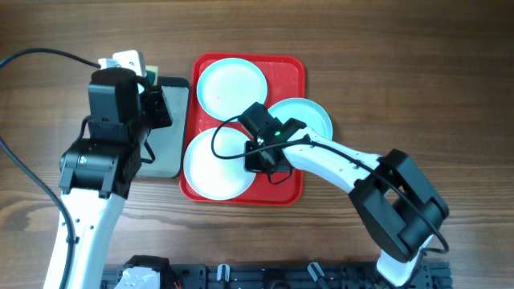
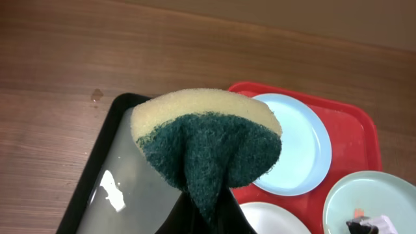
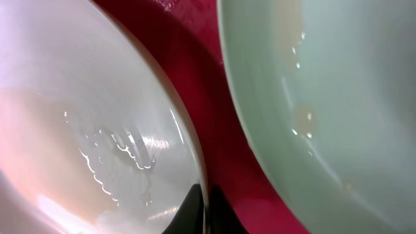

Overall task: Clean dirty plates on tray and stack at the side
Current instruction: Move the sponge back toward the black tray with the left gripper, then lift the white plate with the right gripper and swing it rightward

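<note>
- The left tool [image 2: 205,211] is squeezing a sponge [image 2: 208,140].
- The right tool [image 3: 207,218] is pinching the rim of the white plate [image 1: 213,164].
- That plate is lying on the red tray [image 1: 293,72] beside a blue plate [image 1: 231,87].

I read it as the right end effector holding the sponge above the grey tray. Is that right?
Not quite. The left end effector holds the sponge above the grey tray, as the left wrist view shows. The right end effector is shut on the white plate at its rim.
</note>
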